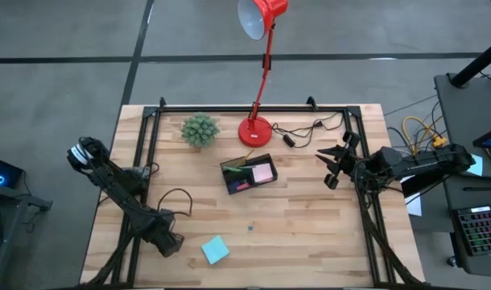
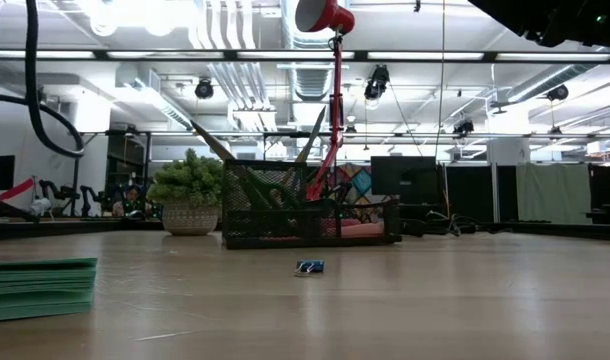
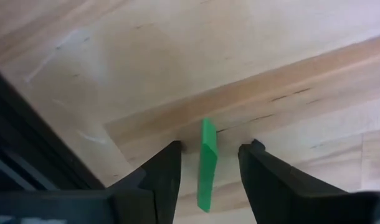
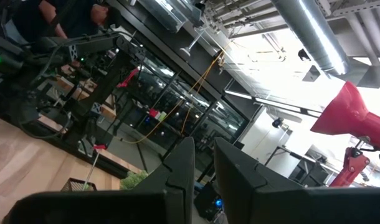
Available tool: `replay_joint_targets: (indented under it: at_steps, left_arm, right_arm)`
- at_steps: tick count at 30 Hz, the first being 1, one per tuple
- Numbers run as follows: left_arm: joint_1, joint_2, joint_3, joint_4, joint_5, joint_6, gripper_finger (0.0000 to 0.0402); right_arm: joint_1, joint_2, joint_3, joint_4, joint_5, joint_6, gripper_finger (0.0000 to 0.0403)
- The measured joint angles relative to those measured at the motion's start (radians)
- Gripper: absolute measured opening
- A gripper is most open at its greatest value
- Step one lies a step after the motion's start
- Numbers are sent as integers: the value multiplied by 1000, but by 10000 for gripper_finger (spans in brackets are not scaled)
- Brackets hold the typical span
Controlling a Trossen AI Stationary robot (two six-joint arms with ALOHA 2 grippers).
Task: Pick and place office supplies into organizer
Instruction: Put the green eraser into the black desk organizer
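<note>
High view: your organizer (image 1: 249, 175) sits near the centre of the worktop (image 1: 310, 234), already holding a pink pad (image 1: 263, 172), a dark purple piece and some green and yellow items at its back. I judge the task mostly done. Three items remain outside: a thin green piece between your left tool's fingers, a blue sticky pad (image 1: 215, 250) at about 7 o'clock from the organizer, and a small blue-green scrap (image 1: 249, 228) at 6 o'clock, too small to identify. Your left tool (image 1: 170, 242) rests low at the worktop's 7 o'clock corner, just beside the blue pad. Your right tool (image 1: 334, 166) hangs at 3 o'clock of the organizer, well apart from it, fingers nearly closed. A red lamp (image 1: 257, 129) and a green plant (image 1: 200, 130) stand at 12 and 11 o'clock.

Low view: the organizer (image 2: 310, 220) is a black mesh tray with long items leaning out of the back. The small scrap (image 2: 309, 266) lies in front of it; the pad (image 2: 37, 288) shows as a green-blue stack near the lens.

Left wrist view: the left tool (image 3: 209, 168) is open, fingers either side of a thin green piece, not yet closed on it.

Right wrist view: the right tool (image 4: 202, 163) shows a narrow gap and holds nothing. Beyond is an open workshop with ducts, cables and a person at a bench.
</note>
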Motion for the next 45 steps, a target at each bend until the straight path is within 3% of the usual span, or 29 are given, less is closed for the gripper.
replay_joint_targets:
  at_steps: [4,10,23,25,36,41,45]
  left_arm:
    - [0,0,0,5,2,25,106]
    - [-2,-1,3,1,11,79,14]
    - [4,-47,13,30,-56,253,5]
    - [7,-58,19,35,-110,315,4]
    - [102,-110,20,130,-704,658,3]
    - [222,-91,11,378,-930,1062,2]
    - [334,-52,11,637,-943,1386,2]
  right_arm:
    - [0,0,0,0,0,0,52]
    - [0,0,0,0,0,0,52]
    - [0,0,0,0,0,-8,52]
    - [0,0,0,0,0,-8,52]
    - [0,0,0,1,0,-15,52]
    - [0,0,0,1,0,-15,52]
    - [0,0,0,1,0,-15,52]
